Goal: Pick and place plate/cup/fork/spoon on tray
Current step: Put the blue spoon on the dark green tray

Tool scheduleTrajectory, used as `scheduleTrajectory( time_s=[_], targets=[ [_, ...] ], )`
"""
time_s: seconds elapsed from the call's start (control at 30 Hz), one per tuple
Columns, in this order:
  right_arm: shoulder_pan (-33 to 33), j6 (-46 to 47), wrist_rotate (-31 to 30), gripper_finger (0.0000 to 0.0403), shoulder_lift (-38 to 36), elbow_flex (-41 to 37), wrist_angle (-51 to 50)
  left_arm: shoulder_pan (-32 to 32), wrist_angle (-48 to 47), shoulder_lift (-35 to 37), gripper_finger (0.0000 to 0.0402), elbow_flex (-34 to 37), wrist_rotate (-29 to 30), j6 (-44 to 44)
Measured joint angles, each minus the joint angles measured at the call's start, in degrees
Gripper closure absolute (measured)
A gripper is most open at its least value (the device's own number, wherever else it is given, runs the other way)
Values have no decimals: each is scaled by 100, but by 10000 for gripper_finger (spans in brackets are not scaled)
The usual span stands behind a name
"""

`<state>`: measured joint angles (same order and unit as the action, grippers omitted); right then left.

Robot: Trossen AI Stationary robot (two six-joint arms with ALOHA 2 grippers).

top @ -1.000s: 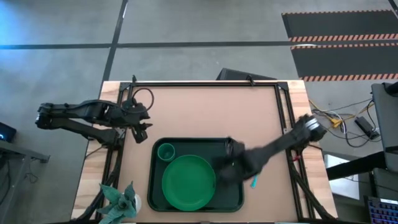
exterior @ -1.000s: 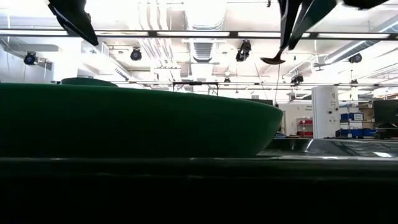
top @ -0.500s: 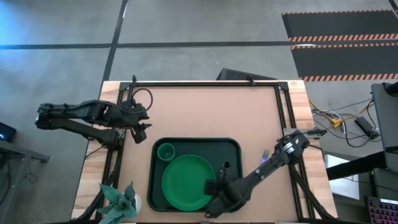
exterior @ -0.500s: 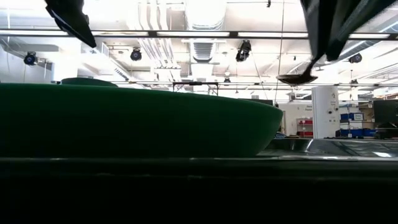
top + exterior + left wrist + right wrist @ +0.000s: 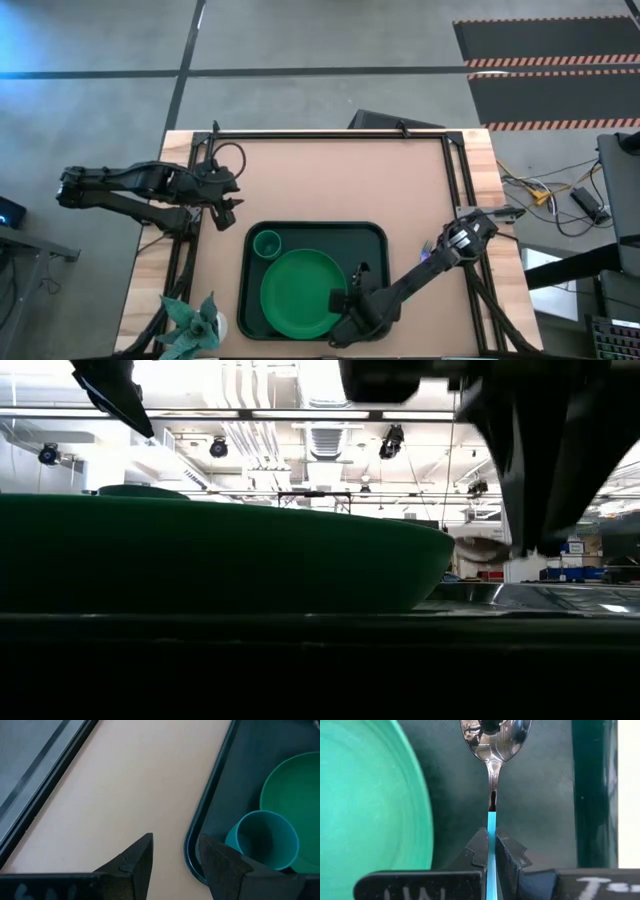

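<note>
The dark green tray (image 5: pixel 370 235) lies at the table's near middle. The bright green plate (image 5: pixel 300 292) lies on the tray floor, and the small green cup (image 5: pixel 266 243) stands upright in the tray's far left corner. My right gripper (image 5: pixel 361 287) is over the tray's right part, between the plate (image 5: pixel 370 795) and the tray's right rim (image 5: pixel 592 795), shut on the spoon (image 5: pixel 495 750). A bit of the fork (image 5: pixel 427 252) shows on the table right of the tray, beside my right arm. My left gripper (image 5: pixel 228 205) is open and empty off the tray's far left corner. My right gripper pinches the spoon's light blue handle (image 5: pixel 491 827) between its two fingers, just behind the metal neck. The fingers point almost straight down, across the spoon. The bowl (image 5: pixel 485 548) sticks out ahead of them, hollow side up, a little above the tray floor.
A green toy plant (image 5: pixel 195 320) stands at the table's near left corner. A black frame (image 5: pixel 455 170) runs round the table top. Bare brown table (image 5: pixel 340 180) lies beyond the tray. In the left wrist view the cup (image 5: pixel 265 840) and the tray rim (image 5: pixel 210 810) are close ahead.
My right gripper has come down and toward the table's near edge with the spoon. Its arm has swung round, so it now reaches the tray at its near right corner. The spoon's bowl has sunk from well above the plate's rim to just above the tray floor.
</note>
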<state>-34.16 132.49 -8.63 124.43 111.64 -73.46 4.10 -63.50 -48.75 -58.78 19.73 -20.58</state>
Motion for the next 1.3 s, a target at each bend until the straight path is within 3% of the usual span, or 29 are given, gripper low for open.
scheduleTrajectory(
  time_s=[0.27,0.67,1.07,1.3],
  targets=[
    [8,-3,47,395,-142,-1054,1140,-2,2,26,261,13,0,0],
    [164,-621,115,395,-740,-2084,1763,-2,2,9,261,13,0,-4],
    [586,-1629,62,395,-808,-2133,1848,0,6,-42,261,15,0,-11],
    [642,-1648,58,395,-812,-2190,1861,-1,6,-32,261,17,0,-15]
  ],
)
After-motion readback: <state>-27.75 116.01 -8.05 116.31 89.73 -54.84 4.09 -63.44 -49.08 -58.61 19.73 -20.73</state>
